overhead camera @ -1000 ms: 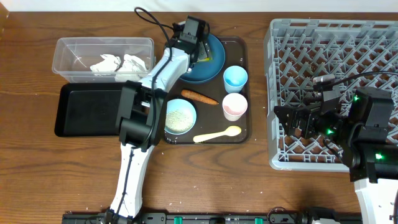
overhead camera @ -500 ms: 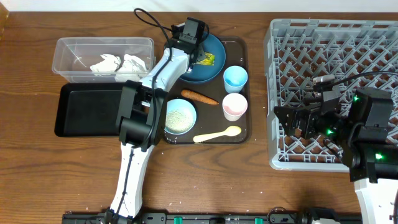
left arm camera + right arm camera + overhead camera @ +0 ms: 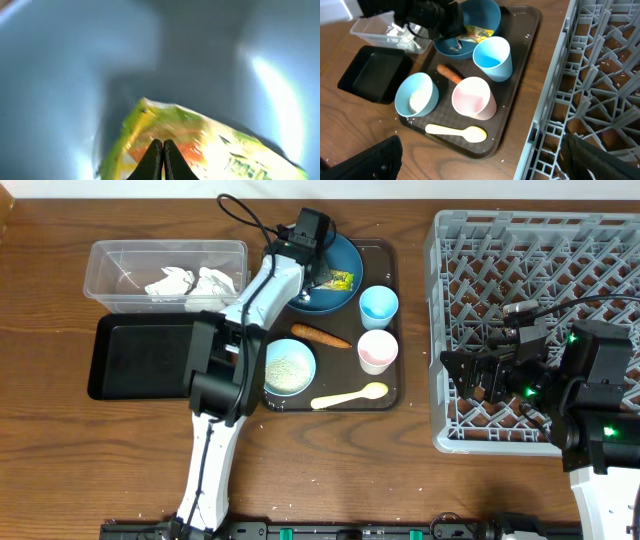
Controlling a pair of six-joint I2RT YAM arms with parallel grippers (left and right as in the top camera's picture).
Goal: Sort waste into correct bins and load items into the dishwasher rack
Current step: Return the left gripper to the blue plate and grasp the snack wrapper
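My left gripper (image 3: 322,272) is low over the dark blue plate (image 3: 350,252), shut on the edge of the yellow-green snack wrapper (image 3: 341,279). The left wrist view shows its black fingers (image 3: 156,159) pressed together on the wrapper (image 3: 215,145). On the brown serving tray lie the carrot (image 3: 320,335), a light blue bowl (image 3: 290,367) with rice, a blue cup (image 3: 378,306), a white-pink cup (image 3: 377,351) and the pale yellow spoon (image 3: 348,395). My right gripper (image 3: 470,375) hangs open and empty at the grey dishwasher rack's (image 3: 540,240) left edge.
The clear tub (image 3: 165,248) at the back left holds crumpled white tissue (image 3: 190,280). The black tray (image 3: 140,355) lies just in front of it. The brown serving tray (image 3: 392,395) sits between these bins and the rack. Rice grains dot the wood.
My left gripper has shut on the wrapper, which now shows to the right of the fingers on the plate. The right arm has not moved.
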